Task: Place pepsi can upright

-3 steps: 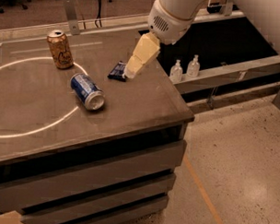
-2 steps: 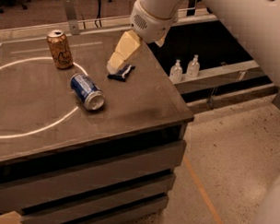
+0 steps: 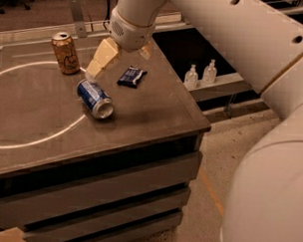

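Brown cabinet top (image 3: 157,110) marked with a pale painted ring carries the pepsi can (image 3: 95,98) on its side, long axis running from far-left to near-right, silver top facing the near edge. Hovering just beyond the can's base end is the gripper (image 3: 95,67), slanted down toward it; it is spread wide open. An upright tan can (image 3: 65,52) stands farther back, and a dark snack wrapper (image 3: 131,76) lies to the right.

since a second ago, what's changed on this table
The gripper swung left, from above the snack wrapper to just beside the far end of the pepsi can. It holds nothing. The pepsi can still lies on its side, tan can upright, wrapper unmoved.
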You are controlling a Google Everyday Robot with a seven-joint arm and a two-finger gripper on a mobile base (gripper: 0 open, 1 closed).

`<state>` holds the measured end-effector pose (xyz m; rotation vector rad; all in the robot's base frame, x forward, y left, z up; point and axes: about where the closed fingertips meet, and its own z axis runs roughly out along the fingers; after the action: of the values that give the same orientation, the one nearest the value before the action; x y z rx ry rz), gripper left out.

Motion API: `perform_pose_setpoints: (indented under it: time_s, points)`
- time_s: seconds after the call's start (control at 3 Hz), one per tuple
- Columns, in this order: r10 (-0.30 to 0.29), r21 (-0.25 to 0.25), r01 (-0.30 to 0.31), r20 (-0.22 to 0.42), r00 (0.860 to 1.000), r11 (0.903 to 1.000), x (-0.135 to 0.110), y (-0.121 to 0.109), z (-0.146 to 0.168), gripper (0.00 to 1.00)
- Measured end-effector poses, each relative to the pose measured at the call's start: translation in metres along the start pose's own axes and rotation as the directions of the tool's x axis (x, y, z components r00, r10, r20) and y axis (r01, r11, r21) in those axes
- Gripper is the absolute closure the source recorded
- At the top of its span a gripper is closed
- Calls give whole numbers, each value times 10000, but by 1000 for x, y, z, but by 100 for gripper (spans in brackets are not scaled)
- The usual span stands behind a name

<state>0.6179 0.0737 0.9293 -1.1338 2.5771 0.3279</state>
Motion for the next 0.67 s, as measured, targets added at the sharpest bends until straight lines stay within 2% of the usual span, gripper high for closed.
perform_pose_setpoints:
  time_s: [0.67]
  points:
    - [-294, -606, 253, -682, 9972, 9978, -37, 33, 49, 0]
